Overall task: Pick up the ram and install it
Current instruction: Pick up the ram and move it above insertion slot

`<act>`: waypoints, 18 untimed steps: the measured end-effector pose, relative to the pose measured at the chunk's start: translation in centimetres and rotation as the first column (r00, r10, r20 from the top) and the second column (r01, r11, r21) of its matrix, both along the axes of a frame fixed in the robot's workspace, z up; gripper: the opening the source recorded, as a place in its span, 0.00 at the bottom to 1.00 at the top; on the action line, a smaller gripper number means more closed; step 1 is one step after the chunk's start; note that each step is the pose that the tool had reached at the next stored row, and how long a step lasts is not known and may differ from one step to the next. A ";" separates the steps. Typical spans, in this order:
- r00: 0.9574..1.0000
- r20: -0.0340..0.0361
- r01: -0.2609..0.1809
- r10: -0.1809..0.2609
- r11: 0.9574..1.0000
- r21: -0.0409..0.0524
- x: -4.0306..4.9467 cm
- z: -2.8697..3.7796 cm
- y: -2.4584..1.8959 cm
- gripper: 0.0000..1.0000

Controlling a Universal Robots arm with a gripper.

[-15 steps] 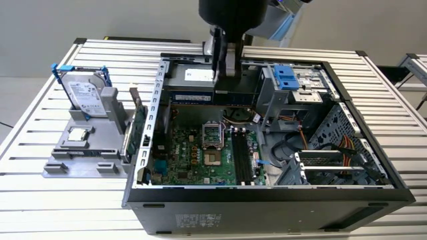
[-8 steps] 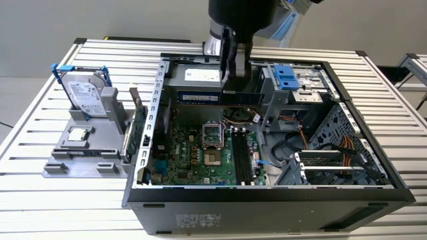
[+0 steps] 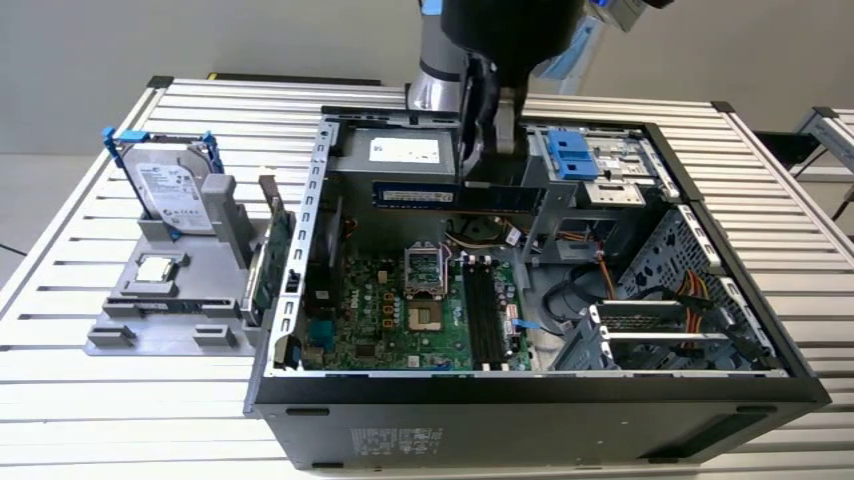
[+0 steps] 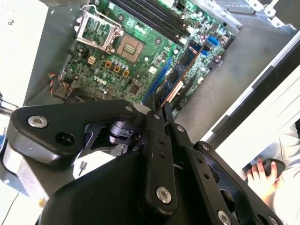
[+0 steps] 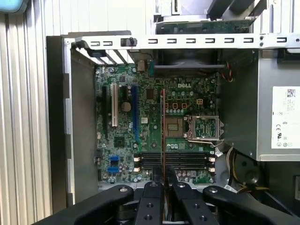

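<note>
My gripper (image 3: 482, 176) hangs over the open computer case (image 3: 287, 300), shut on the ram (image 3: 416, 194). The ram is a long blue stick with black chips, held level above the back of the motherboard (image 3: 367, 315). In the first wrist view the ram (image 5: 162, 136) runs edge-on as a thin line out from the fingertips (image 5: 153, 186), over the black memory slots (image 5: 185, 160). In the second wrist view the ram (image 4: 180, 75) shows its chips and copper contacts beyond the gripper (image 4: 159, 108). The slots (image 3: 487, 320) lie lower in the case, nearer the case front.
On the exterior view's left a grey stand (image 3: 167, 320) holds a silver hard drive in a blue frame (image 3: 174, 195). A green card (image 3: 263, 270) stands beside the case wall. The CPU socket (image 3: 424, 268), power supply (image 3: 400, 152) and blue drive bay (image 3: 570, 155) surround the ram. A person's hand (image 4: 260, 176) rests outside.
</note>
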State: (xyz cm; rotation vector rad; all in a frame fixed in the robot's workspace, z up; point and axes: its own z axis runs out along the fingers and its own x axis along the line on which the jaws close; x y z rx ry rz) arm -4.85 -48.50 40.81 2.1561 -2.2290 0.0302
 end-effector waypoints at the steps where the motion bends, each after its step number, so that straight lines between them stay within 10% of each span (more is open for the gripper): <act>1: 1.000 0.000 0.000 0.000 1.000 0.000 0.18 0.00 0.00 0.00; 18: 0.999 0.000 0.035 -0.035 0.999 0.000 1.82 0.00 0.01 0.00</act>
